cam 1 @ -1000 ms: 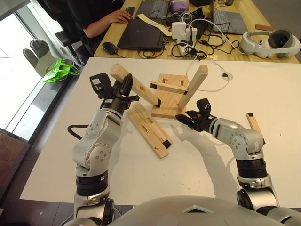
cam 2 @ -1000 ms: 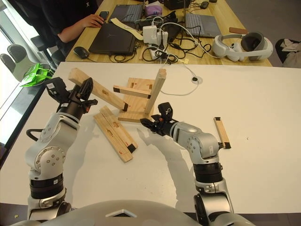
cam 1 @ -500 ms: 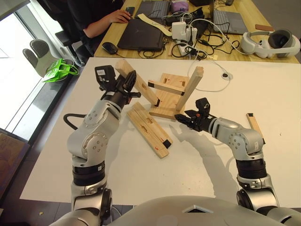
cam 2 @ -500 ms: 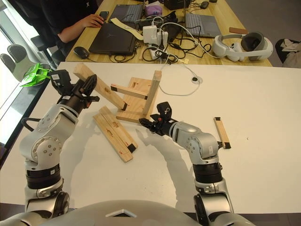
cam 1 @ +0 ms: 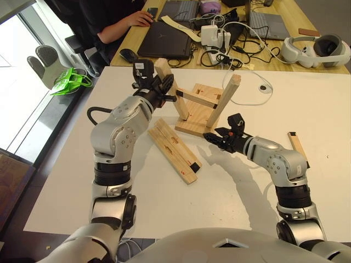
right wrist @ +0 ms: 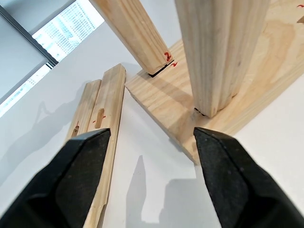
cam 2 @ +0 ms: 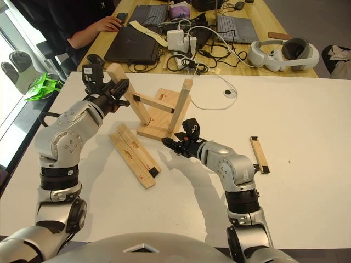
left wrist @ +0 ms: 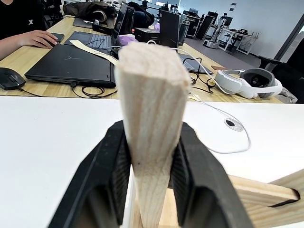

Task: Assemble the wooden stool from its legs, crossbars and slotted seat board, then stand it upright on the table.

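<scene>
Your left gripper is clamped on the top end of the slanted leg, whose foot sits in the seat board at the board's left side. If you lever that leg further, it will likely pry out of its slot or tip the whole board with it.

Two loose legs lie side by side just in front of the seat board's left corner. A sliding board could knock into them.

A crossbar above the seat board, not yet in the slanted leg, is joined to a second leg on the board's right side. Twisting one leg may pop that joint.

Your right gripper sits at the seat board's near corner with its fingers apart and holding nothing, so nothing braces the board.

A spare crossbar lies well to the right of the seat board.
</scene>
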Available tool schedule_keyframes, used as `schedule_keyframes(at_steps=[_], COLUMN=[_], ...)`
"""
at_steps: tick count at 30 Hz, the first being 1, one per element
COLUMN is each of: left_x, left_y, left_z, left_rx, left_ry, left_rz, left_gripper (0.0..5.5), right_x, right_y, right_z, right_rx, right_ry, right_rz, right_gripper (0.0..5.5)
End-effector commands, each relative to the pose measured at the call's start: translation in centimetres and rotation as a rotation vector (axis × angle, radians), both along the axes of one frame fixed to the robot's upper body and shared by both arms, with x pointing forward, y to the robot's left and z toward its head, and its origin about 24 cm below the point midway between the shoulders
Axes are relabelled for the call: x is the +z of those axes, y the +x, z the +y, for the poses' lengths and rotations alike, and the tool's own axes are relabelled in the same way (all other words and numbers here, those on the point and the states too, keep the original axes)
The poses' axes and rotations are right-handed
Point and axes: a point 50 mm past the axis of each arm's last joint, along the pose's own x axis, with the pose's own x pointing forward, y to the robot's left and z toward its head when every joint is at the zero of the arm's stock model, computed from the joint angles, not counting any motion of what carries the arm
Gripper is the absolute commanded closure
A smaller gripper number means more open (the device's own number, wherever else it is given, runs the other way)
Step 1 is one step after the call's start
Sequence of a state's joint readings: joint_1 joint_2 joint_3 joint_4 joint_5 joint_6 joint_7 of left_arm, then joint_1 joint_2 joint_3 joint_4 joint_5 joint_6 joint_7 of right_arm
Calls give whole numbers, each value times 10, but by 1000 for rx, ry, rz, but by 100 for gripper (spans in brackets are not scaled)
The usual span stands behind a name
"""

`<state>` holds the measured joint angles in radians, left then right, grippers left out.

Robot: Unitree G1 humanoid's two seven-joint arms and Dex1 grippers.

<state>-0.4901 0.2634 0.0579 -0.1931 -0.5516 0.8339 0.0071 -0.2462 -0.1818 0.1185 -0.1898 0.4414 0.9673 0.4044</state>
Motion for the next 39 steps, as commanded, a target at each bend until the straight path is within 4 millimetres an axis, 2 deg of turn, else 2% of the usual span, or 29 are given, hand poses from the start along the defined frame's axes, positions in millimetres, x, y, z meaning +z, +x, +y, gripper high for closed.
schedule_keyframes(at_steps=[1,6,10,16,18,21,24,30,31,39], left_x=[-13,-20,-21,-19,-17,-9,-2,3,4,12], left_y=[-6,-21,-34,-44,-44,-42,-41,-39,-40,-41], left_z=[-3,-10,-16,-19,-18,-20,-23,-25,-25,-27], left_rx=[0,34,76,113,123,120,115,114,114,115], left_ry=[-9,-62,-125,-157,-155,-137,-125,-84,-77,-75], left_rz=[71,99,109,118,109,68,37,1,-7,-36], left_gripper=[448,448,448,448,448,448,448,448,412,311], right_x=[15,42,72,92,90,75,68,66,66,69], right_y=[-1,0,2,11,15,20,18,11,10,7], right_z=[7,24,45,59,63,64,65,72,73,76], right_rx=[48,48,-48,-281,-331,-372,-367,-325,-323,-334], right_ry=[-18,80,250,347,318,219,180,171,175,182], right_rz=[-92,-242,-394,-518,-516,-481,-471,-477,-476,-485], right_gripper=[227,227,227,227,227,227,227,227,227,227])
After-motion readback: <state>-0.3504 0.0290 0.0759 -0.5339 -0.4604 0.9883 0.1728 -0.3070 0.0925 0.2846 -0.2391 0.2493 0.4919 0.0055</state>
